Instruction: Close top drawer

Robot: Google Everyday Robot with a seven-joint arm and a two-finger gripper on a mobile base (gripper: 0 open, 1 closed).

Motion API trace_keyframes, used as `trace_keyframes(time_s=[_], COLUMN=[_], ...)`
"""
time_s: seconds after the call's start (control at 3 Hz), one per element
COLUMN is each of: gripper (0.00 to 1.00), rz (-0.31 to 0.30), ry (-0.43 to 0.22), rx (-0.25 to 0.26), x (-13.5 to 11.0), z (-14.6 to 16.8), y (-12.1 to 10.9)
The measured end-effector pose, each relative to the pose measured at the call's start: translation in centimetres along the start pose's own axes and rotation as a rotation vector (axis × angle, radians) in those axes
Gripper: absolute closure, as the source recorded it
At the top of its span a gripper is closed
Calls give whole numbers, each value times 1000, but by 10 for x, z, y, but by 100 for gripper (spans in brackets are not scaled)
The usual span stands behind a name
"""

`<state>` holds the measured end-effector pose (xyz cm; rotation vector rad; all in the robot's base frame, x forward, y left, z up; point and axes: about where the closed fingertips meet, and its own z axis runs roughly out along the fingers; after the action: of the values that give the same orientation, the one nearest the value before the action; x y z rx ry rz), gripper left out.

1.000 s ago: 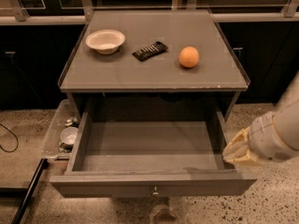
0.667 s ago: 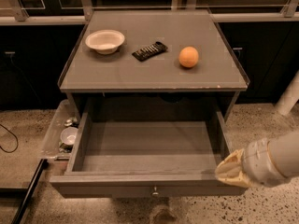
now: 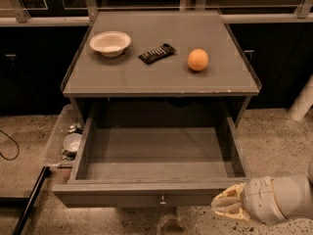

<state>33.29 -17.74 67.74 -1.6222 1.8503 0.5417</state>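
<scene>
Top drawer (image 3: 146, 153) judged rigid, heavy; front panel to be pushed. Gripper (image 3: 218, 207) noted beside its right corner, fingers clenched, empty.

One top drawer (image 3: 122, 196), two bowls (image 3: 110, 43), one orange (image 3: 198, 60), one end effector (image 3: 222, 207) beside the drawer's front.

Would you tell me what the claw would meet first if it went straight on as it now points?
The claw, at lower right, points left at the open grey wooden top drawer; it would likely meet its long front panel, right of the small round metal knob, though depth is unclear.
</scene>
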Motion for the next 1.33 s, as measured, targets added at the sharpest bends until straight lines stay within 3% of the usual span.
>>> trace_keyframes(time_s=[0.33, 0.67, 1.33], gripper=[100, 100, 58], rz=[-30, -44, -44], ry=[-59, -67, -68], rx=[-17, -28, -29], x=[0, 6, 6], z=[19, 36, 36], y=[2, -8, -7])
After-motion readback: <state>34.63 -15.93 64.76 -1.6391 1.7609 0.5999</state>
